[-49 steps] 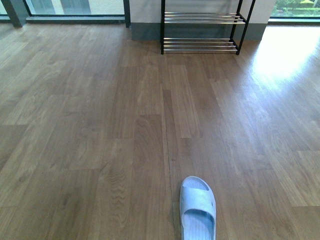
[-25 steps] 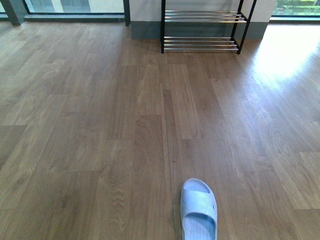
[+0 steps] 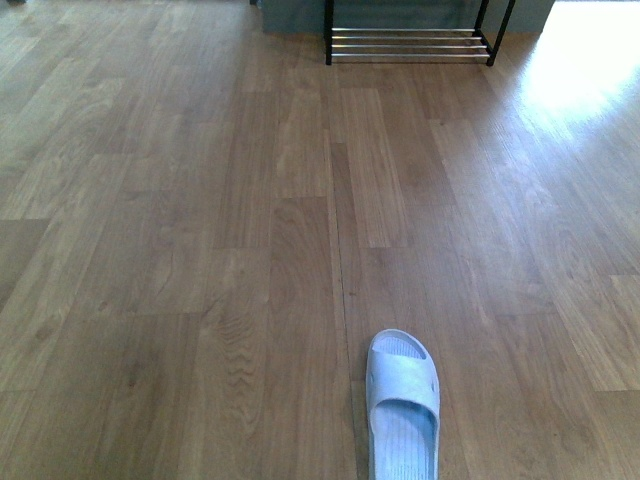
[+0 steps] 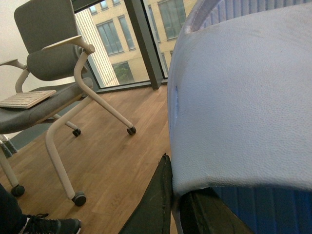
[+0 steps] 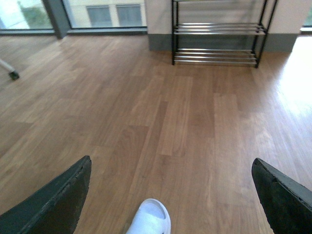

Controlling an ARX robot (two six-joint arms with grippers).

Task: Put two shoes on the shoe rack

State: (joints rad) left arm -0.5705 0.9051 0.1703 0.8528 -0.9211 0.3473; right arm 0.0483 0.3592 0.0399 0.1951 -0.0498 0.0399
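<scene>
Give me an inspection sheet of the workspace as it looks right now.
Surface: wood plank floor, bright glare beside the rack.
Job's things: shoe rack by the far wall; no shoes on its visible tiers.
Clutter: slide sandal on the floor; second sandal in the left gripper.
Grippers: left shut on second sandal; right gripper open, holding nothing.
Cables: nothing seen.
Surroundings: wheeled chair with keyboard, windows.
</scene>
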